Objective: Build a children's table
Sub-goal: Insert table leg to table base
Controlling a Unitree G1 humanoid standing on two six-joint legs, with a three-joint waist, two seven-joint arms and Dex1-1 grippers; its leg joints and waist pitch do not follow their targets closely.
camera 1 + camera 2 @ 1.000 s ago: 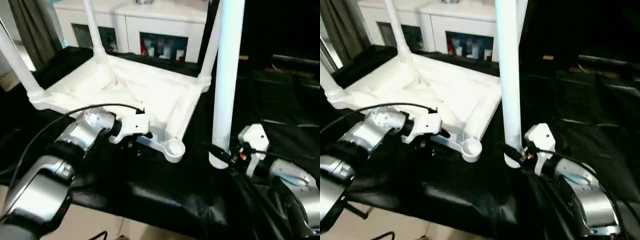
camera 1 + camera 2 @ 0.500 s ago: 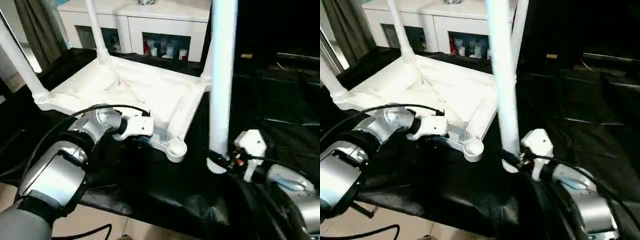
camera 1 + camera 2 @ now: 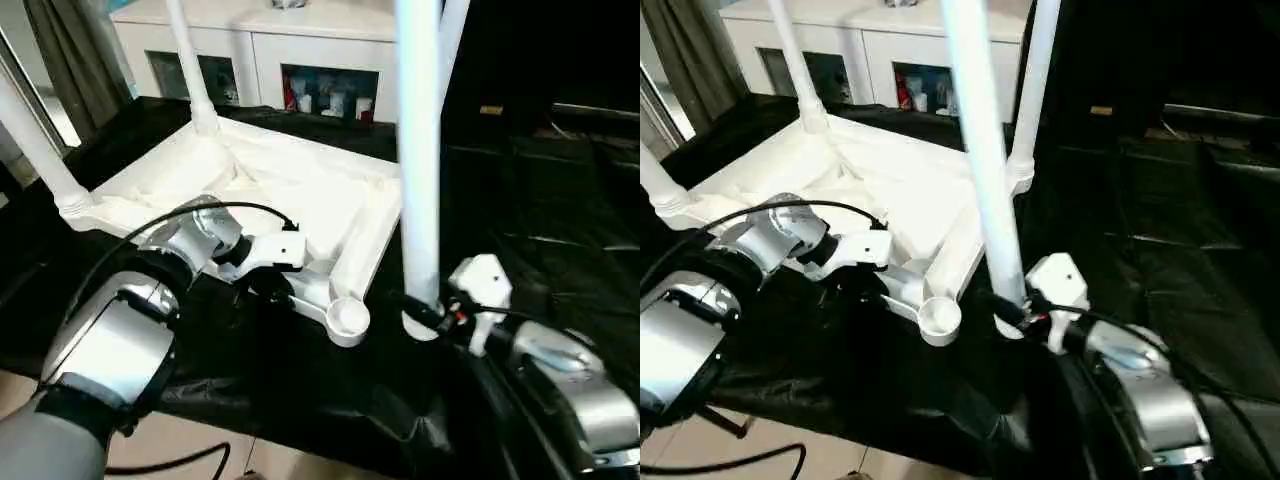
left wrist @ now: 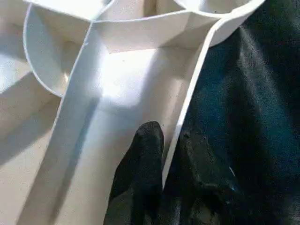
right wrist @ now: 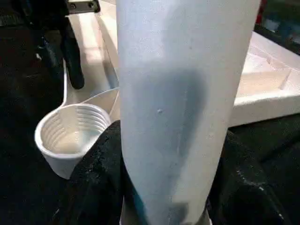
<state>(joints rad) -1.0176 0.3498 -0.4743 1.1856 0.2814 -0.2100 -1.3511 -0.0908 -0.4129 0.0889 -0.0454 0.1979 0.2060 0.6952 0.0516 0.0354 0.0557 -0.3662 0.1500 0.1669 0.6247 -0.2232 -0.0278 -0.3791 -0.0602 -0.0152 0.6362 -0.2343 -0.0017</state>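
The white table top point(image 3: 300, 190) lies upside down on a surface draped in black cloth point(image 3: 330, 390), its ribbed underside facing up. Three legs stand upright in its corner sockets: one at the far left corner point(image 3: 190, 60), one at the near left corner point(image 3: 35, 135) and one at the far right corner point(image 3: 1035, 90). The near right corner socket point(image 3: 348, 318) is empty, a round threaded cup open to the top. The left gripper point(image 4: 164, 159) has its two black fingers point(image 4: 143, 154) pinched on the thin rim wall of the top close to that empty socket, one finger inside the rim and one outside. The right gripper point(image 3: 425, 312) holds the fourth leg point(image 3: 418, 150) near its lower end, fingers clamped on either side; the leg stands nearly upright just beside the empty socket, its bottom end apart from it. A white cabinet point(image 3: 300, 40) stands behind.
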